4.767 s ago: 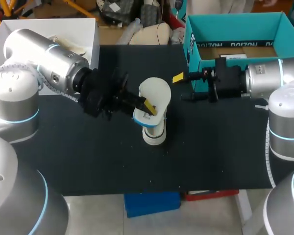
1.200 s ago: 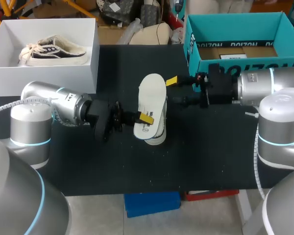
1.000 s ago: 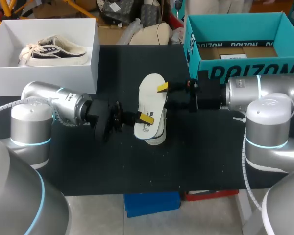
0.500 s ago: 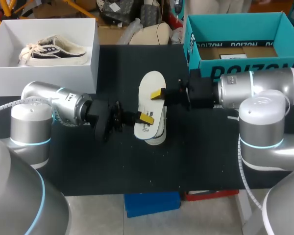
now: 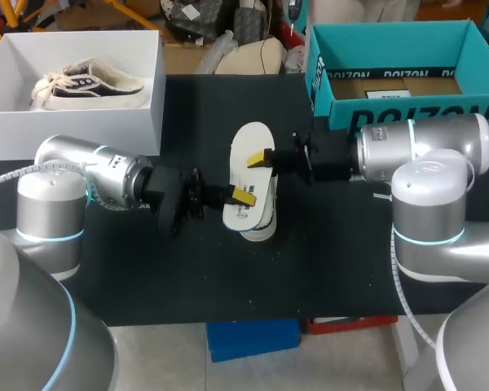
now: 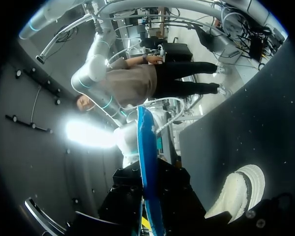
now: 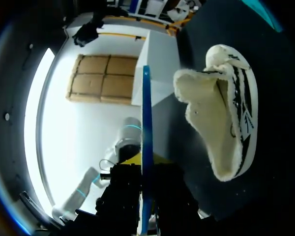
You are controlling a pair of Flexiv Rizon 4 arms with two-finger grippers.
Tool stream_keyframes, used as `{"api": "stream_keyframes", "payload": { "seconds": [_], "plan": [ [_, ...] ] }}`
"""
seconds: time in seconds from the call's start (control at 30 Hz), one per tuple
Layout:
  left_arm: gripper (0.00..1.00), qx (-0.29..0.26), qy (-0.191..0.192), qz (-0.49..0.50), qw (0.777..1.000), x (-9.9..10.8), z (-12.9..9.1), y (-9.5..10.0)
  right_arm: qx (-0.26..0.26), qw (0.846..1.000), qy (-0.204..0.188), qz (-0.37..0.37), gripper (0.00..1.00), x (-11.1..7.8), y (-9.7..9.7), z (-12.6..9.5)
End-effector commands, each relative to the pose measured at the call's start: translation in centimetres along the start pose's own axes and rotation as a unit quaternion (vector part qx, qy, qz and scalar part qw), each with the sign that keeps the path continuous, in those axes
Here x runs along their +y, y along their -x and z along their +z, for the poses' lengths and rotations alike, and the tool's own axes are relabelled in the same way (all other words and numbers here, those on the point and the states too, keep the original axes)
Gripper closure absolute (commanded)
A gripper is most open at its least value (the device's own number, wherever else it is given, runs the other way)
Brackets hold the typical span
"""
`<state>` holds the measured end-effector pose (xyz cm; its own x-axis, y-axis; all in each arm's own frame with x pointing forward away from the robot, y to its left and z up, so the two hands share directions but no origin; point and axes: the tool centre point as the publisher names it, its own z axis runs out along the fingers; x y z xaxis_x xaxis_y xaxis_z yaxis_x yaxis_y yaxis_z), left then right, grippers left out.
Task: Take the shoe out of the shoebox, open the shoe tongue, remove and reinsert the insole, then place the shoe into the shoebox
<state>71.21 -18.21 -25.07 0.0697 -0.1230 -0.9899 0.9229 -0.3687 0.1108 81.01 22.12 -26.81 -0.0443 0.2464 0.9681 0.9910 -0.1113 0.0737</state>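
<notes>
A white insole with a blue underside is held flat over the pale shoe at the table's middle. My left gripper is shut on the insole's near end, and my right gripper is shut on its far part from the other side. In the left wrist view the insole runs edge-on out of my left gripper, with the shoe beside it. Seen from the right wrist, the insole rises edge-on from my right gripper, and the fleece-lined shoe with black stripes lies beside it.
A white box at the back left holds a second shoe. A teal shoebox stands open at the back right, with my right arm lying just in front of it. Dark table surface spreads in front of the shoe.
My right gripper has moved left from beside the teal box to the insole and shut on its far part. The left arm has lowered the insole, and the shoe has stayed put.
</notes>
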Motion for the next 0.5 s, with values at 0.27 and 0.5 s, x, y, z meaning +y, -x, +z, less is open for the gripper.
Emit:
{"api": "stream_keyframes", "payload": {
  "seconds": [0.27,0.5],
  "plan": [
    [0.00,0.022,0.005,0.005,1.000,-0.2,-0.1,0.5,-0.004,1.000,0.007,0.001,1.00,0.1,0.0,-0.1],
    [0.00,0.156,0.033,-0.025,0.987,-1.5,-3.6,2.2,-0.004,1.000,0.007,0.001,1.00,0.1,0.0,-0.1]
  ]
}}
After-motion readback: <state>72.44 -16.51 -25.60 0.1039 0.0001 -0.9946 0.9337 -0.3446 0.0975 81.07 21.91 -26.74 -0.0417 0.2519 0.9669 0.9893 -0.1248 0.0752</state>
